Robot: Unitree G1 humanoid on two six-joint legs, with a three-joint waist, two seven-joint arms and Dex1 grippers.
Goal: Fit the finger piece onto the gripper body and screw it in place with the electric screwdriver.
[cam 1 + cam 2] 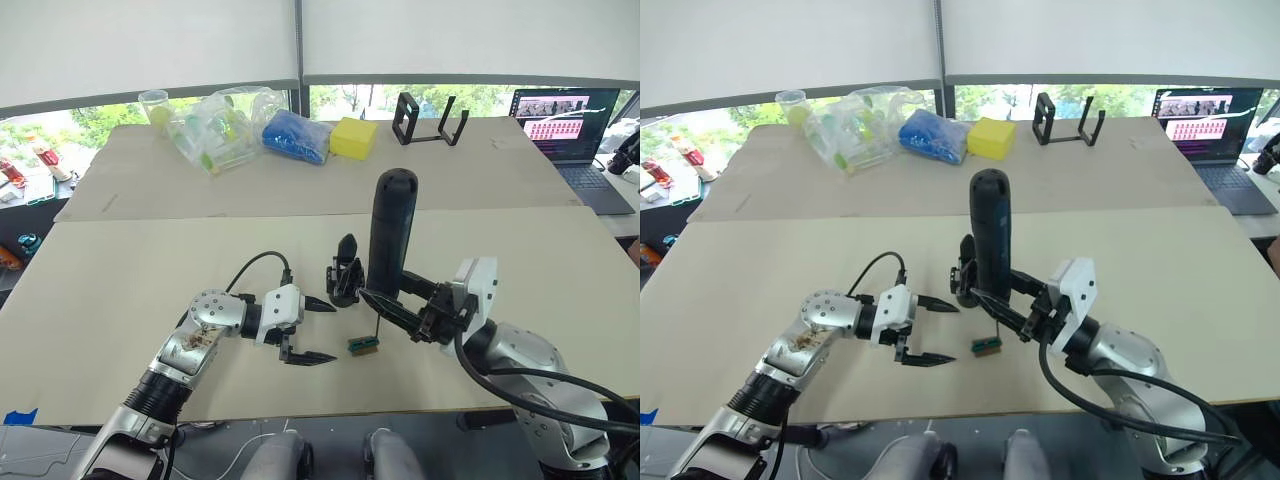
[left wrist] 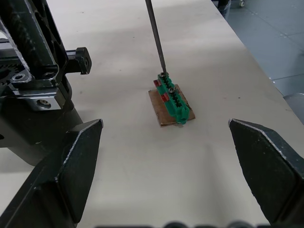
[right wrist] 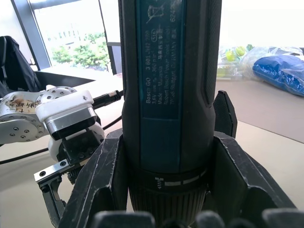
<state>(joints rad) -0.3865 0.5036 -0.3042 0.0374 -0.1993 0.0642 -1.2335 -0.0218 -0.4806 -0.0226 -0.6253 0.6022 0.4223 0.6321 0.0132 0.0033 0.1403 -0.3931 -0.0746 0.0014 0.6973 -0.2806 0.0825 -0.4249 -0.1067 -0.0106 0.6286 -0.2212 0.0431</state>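
Right claw (image 1: 398, 312) was clamped on the screwdriver (image 1: 391, 232), which looked top-heavy and rigid, so I'd grip low; left claw (image 1: 308, 332) sat spread, empty.

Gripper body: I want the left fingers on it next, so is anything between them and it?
Nothing visible. The open left gripper sits beside the gripper body, bare table between. The screwdriver stands on its far side.
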